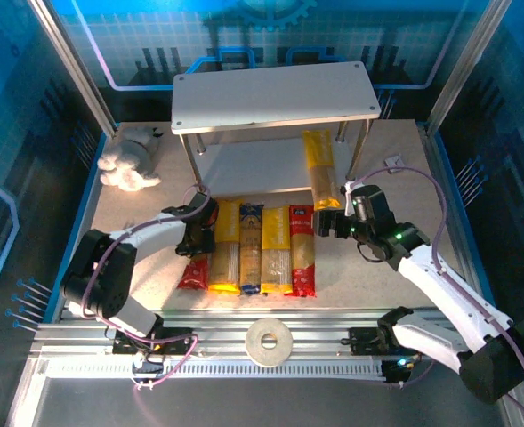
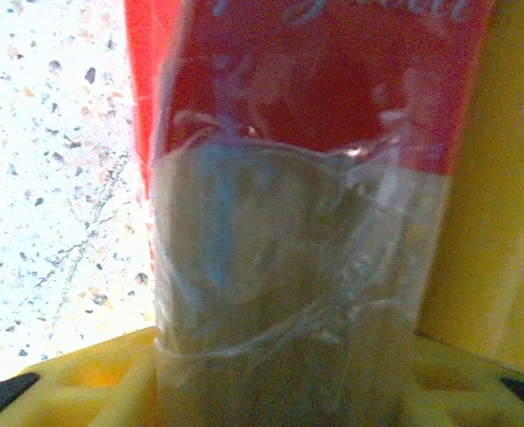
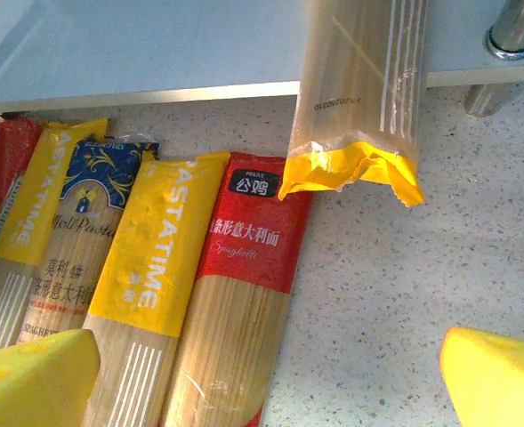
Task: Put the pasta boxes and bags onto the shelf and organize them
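The shelf has a top board (image 1: 270, 93) and a lower board (image 1: 244, 167) (image 3: 155, 44). One yellow pasta pack (image 1: 319, 169) (image 3: 359, 80) lies lengthwise with its far part on the lower board and its near end sticking out over the table. My right gripper (image 1: 334, 222) (image 3: 270, 382) hangs open just short of that end, holding nothing. Side by side on the table lie a red pack (image 1: 193, 267), a yellow one (image 1: 226, 247), a blue-ended one (image 1: 251, 245) (image 3: 79, 222), another yellow (image 1: 276, 249) (image 3: 159, 258) and a red (image 1: 302, 251) (image 3: 244, 267). My left gripper (image 1: 197, 227) (image 2: 284, 391) is closing on the leftmost red pack (image 2: 306, 107).
A flat beige ring (image 1: 270, 342) lies on the rail at the near edge. A white plush toy (image 1: 130, 160) sits at the far left beside the shelf. A metal shelf leg (image 3: 511, 27) stands right of the shelved pack, with bare speckled table (image 3: 422, 285) below it.
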You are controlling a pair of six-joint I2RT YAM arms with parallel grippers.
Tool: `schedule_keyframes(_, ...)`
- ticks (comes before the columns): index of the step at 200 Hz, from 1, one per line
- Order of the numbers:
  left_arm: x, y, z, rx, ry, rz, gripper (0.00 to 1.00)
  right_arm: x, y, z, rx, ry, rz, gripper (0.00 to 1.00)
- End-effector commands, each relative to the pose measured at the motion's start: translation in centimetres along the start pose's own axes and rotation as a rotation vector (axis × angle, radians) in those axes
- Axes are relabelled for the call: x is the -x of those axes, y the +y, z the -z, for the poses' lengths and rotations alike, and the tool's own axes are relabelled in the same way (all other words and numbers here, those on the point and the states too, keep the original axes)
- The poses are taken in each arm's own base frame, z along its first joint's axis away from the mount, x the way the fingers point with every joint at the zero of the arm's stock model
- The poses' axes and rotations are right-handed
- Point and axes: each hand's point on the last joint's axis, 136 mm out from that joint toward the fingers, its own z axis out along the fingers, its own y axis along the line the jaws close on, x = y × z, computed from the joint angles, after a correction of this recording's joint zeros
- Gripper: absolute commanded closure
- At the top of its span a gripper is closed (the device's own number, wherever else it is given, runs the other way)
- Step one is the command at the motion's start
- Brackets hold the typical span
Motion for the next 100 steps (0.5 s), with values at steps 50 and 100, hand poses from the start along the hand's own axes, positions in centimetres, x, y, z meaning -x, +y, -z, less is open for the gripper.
schedule_keyframes(50, -2.5, -2.0, 1.3, -0.142, 0.093, -0.031, 1.0, 0.3, 0.2, 0.4, 0.024, -0.019, -0.001, 0.01)
schedule_keyframes(100, -3.0, -2.0, 8.2, -0.217, -0.011, -0.048, 1.0, 0.9, 0.5, 0.4, 0.036, -0.027, -0.008, 0.01)
